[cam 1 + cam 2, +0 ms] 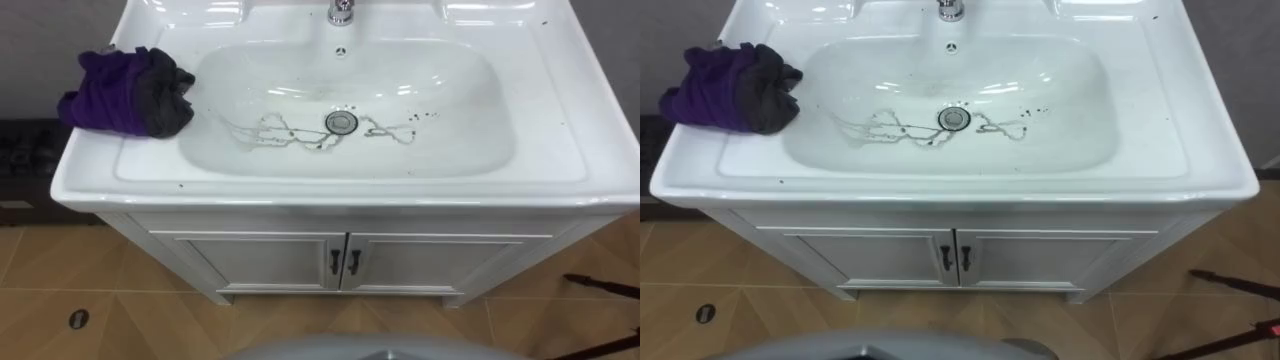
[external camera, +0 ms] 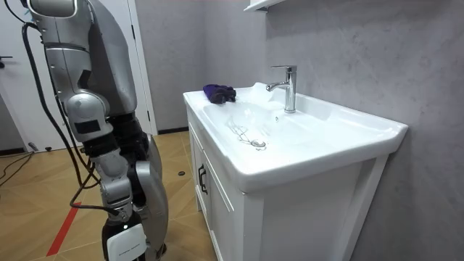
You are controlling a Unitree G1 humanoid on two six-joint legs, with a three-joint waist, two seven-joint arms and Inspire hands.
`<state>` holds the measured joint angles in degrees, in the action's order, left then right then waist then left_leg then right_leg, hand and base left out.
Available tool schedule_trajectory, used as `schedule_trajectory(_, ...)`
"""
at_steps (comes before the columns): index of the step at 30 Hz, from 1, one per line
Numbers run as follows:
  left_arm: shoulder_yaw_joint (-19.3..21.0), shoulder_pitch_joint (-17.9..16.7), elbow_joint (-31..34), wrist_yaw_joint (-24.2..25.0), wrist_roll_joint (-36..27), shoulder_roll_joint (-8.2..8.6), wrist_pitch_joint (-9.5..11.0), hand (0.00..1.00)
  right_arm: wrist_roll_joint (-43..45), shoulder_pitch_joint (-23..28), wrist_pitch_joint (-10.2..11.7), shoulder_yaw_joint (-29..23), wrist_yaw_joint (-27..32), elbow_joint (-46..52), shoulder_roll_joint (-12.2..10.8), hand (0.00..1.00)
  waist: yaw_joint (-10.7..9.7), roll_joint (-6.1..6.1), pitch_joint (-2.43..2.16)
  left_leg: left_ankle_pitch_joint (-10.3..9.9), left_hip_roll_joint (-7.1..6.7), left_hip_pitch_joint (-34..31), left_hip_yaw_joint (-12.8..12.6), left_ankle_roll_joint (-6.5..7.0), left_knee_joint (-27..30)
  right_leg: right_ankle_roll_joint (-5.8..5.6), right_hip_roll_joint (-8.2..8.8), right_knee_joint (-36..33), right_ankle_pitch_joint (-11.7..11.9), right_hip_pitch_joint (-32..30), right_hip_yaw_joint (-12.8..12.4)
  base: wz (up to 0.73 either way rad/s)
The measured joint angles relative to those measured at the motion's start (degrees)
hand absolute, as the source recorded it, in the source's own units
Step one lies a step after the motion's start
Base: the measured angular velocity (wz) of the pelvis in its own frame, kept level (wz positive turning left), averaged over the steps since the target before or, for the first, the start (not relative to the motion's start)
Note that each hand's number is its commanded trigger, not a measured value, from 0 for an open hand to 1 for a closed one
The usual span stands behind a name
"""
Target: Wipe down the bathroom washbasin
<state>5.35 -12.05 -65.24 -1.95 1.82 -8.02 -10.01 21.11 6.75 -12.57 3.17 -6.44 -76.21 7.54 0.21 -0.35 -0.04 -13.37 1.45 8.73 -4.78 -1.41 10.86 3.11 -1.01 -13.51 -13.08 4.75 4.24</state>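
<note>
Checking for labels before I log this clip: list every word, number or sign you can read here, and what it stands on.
None: no readable text.
The basin, faucet, purple and grey cloth and cabinet doors bear no print.
The small dark disc on the floor is too small to read.

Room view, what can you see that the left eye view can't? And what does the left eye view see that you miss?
Room view's extras: the whole tap standing tall, the grey wall behind it, and the robot standing before the cabinet. Left eye view's extras: the overflow hole and both cabinet doors seen from the front. Shared: the white basin, the purple and grey cloth on its rim at the robot's left, the dark streaks and the drain.
</note>
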Motion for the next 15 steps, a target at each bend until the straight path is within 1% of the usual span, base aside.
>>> schedule_trajectory(10, 0.0, 0.0, 0.0, 1.1, -0.1, -0.29, -0.1, 0.0, 0.0, 0.0, 0.0, 0.1, 0.0, -0.2, 0.0, 0.0, 0.0, -0.04, 0.02, 0.0, 0.0, 0.0, 0.0, 0.0, 0.0, 0.0, 0.0, 0.0, 0.0, 0.0, 0.0, 0.0)
schedule_trajectory(15, 0.0, 0.0, 0.0, 1.2, 0.0, -0.38, -0.6, 0.0, 0.0, 0.0, 0.0, 0.1, 0.0, -0.3, 0.0, 0.0, 0.0, -0.05, 0.01, 0.0, 0.0, 0.0, 0.0, 0.0, 0.0, 0.0, -0.01, 0.0, 0.0, 0.0, 0.0, 0.0)
